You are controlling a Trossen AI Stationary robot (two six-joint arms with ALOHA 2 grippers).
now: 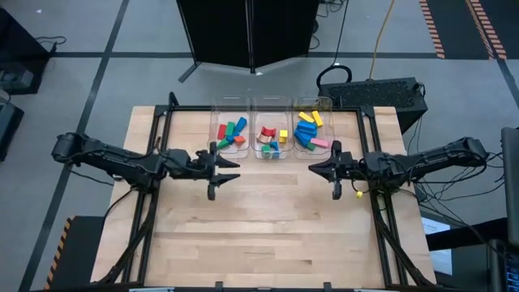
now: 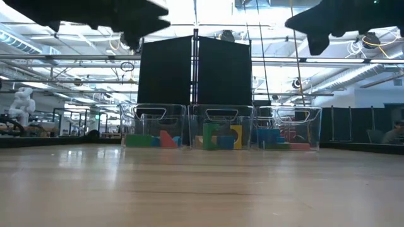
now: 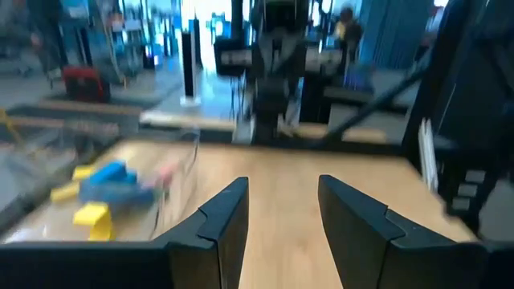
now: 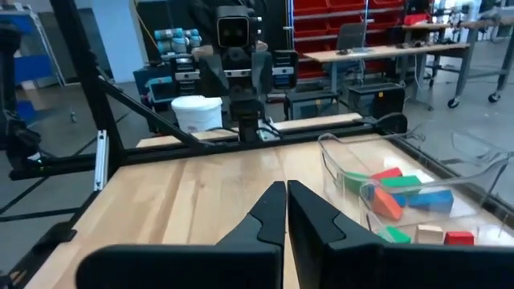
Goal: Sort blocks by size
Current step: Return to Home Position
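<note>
Loose blocks (image 1: pixel 306 136) in clear bins (image 1: pixel 272 101), 12 o'clock | left gripper (image 1: pixel 235 169) 9 o'clock, jaws apart | right gripper (image 1: pixel 313 169) 3 o'clock, jaws together | blocks likely light, rigid, smooth: pinch flat sides

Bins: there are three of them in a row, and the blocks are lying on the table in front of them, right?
Not quite. There are three bins in a row, but the blocks are inside them, not lying on the table in front. The high view shows it.
</note>
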